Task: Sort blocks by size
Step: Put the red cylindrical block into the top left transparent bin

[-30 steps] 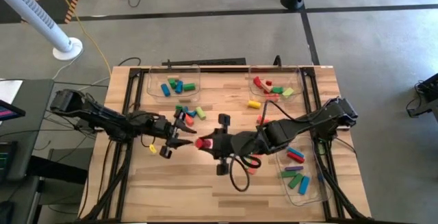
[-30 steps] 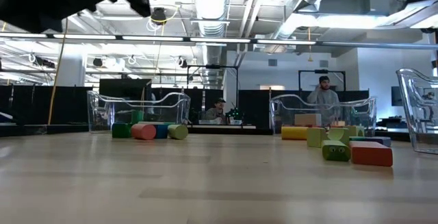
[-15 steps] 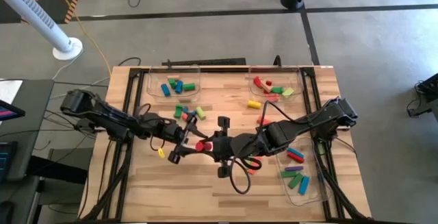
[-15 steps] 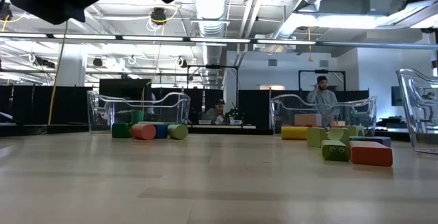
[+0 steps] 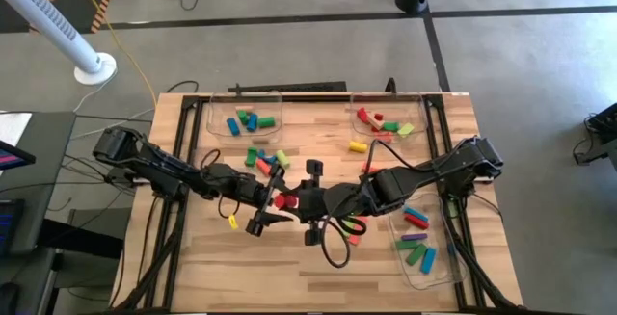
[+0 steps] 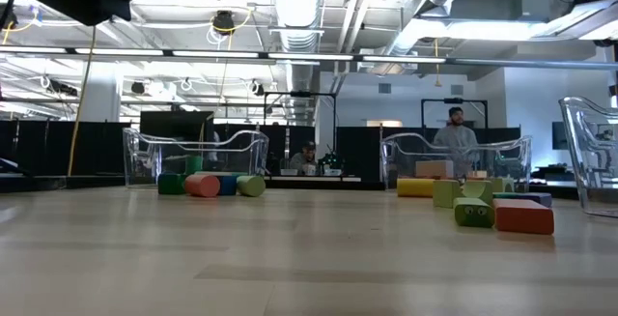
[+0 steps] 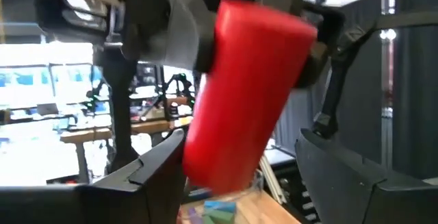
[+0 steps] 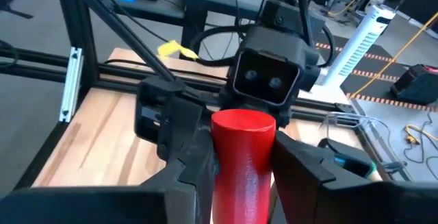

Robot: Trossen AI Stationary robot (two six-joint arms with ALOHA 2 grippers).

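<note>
A red cylinder block is held above the table's middle, between both arms. My right gripper is shut on it. My left gripper is open, and its two fingers stand on either side of the cylinder's free end. Several coloured blocks lie loose on the table just beyond the grippers. More blocks lie in three clear trays. My right gripper pinches the red cylinder between its two fingers, by its upper part. The fingers come level from the right and reach across the upright cylinder. It is lifted clear, its free end pointing down. My left gripper: I cannot tell whether its finger touches the cylinder.
Clear trays with blocks stand at the far left, far right and right edge. A yellow block lies loose at the far right, and red blocks lie under my right arm. Bare wood lies toward the near edge.
My left gripper has moved toward the table's right and a little toward its near edge, up to the red cylinder, and its open fingers now stand around the free end. My right gripper has kept still with the cylinder.
</note>
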